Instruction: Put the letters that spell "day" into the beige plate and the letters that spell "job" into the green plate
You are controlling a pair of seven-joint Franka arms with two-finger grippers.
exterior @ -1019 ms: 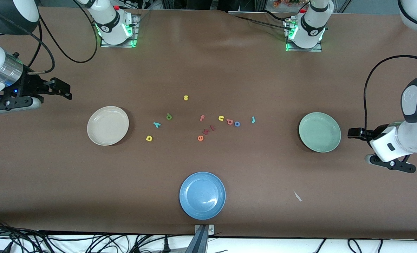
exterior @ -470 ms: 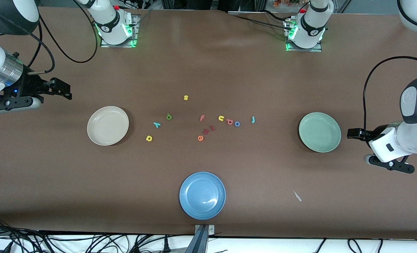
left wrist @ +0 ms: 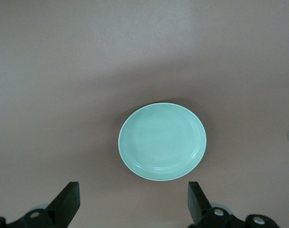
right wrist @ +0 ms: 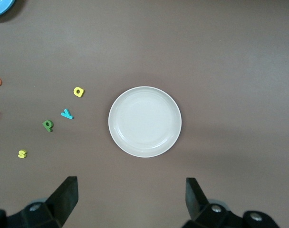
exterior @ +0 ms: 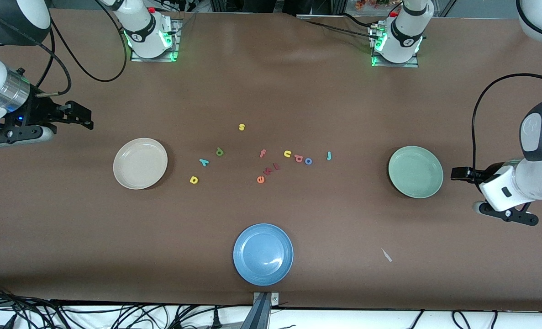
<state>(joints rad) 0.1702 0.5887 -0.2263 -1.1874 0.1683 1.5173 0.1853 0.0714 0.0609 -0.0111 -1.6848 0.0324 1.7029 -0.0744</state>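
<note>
Front view: the beige plate [exterior: 140, 163] lies toward the right arm's end of the desk, the green plate [exterior: 415, 172] toward the left arm's end, and the blue plate [exterior: 263, 254] near the desk's front edge; all three are empty. The letters lie loose on the desk between the beige and green plates. Nearer the beige plate: green d [exterior: 219, 151], teal y [exterior: 203, 161], yellow a [exterior: 193, 180]. Nearer the green plate: teal j [exterior: 328, 155], blue o [exterior: 308, 161], orange-red b [exterior: 298, 158]. Among them lie yellow s [exterior: 241, 127], yellow u [exterior: 287, 154], pink f [exterior: 262, 153] and red-orange e [exterior: 260, 179].

The right gripper [exterior: 76, 116] hangs over the desk's edge at the right arm's end, the left gripper [exterior: 461, 173] just beside the green plate.

Wrist views: these show both grippers' fingers spread apart and empty. The left view holds the green plate and a sliver of teal at its margin; the right view holds the beige plate with d, y, a and s.
</note>
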